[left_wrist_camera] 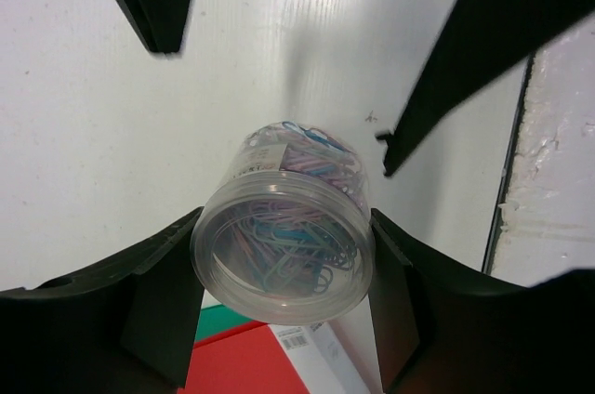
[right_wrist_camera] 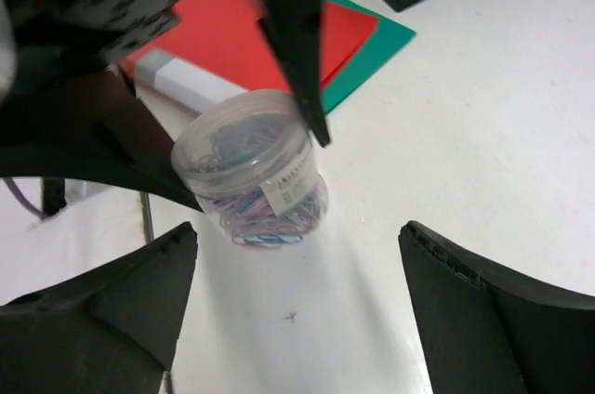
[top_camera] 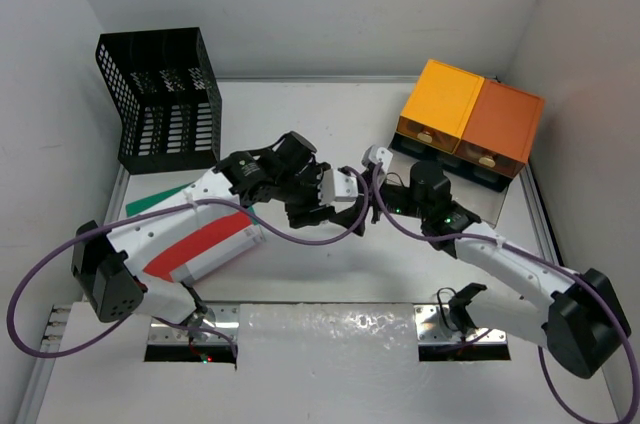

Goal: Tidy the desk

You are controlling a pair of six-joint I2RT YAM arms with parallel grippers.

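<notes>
Above the middle of the tabletop, we note the left gripper clamped on a clear paper-clip jar, axis running back toward its wrist, while the right gripper stands wide and empty, the jar just ahead, untouched.

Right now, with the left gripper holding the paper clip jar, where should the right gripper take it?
Probably the bare end of the paper clip jar, beyond where the left gripper clamps it, squeezed across the round wall. That end alone is free, so bring the right gripper in from that side, jaws wide.
</notes>
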